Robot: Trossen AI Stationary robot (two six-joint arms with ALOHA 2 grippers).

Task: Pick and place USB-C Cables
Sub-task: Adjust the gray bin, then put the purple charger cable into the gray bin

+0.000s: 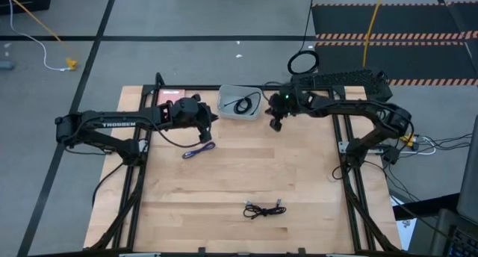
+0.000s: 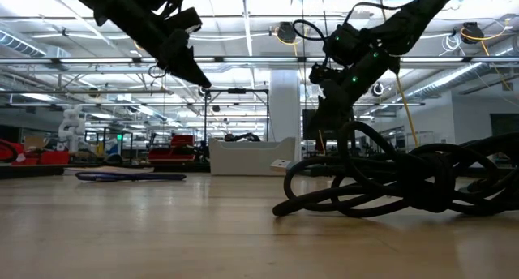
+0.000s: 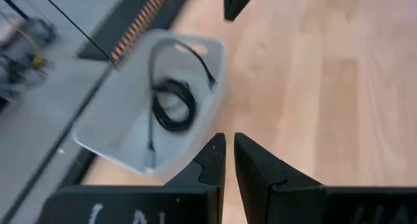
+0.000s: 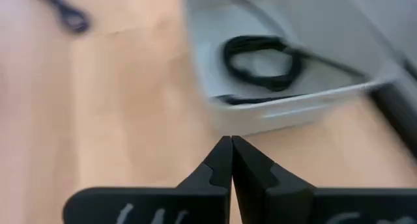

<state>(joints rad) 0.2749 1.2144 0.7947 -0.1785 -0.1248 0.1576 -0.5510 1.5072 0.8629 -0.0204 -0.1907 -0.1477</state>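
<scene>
1. Pale wood makes the top of the desk (image 1: 299,175), and most of it lies bare, with wide open room in the middle between the two arms.
2. A light grey tray (image 1: 228,107) stands at the middle of the far edge of the desk. One black USB-C cable (image 1: 243,104) lies coiled inside it.
3. The blue-purple cable (image 1: 198,152) lies on the wood in the far-left part of the desk, near the tray but apart from it, with free wood all around.
4. The second black cable (image 1: 265,209) lies near the middle of the near edge, far from both arms and from the tray.
5. The left gripper (image 1: 211,119) hangs above the desk just beside the left wall of the tray. Its fingers (image 3: 260,172) are nearly together, with only a thin gap, and they hold nothing.
6. The right gripper (image 1: 275,123) hangs above the desk just beside the right wall of the tray. Its fingers (image 4: 218,162) are pressed together and empty.
7. A black ring-shaped coil (image 1: 303,62) lies on the floor beyond the far edge of the desk.
</scene>
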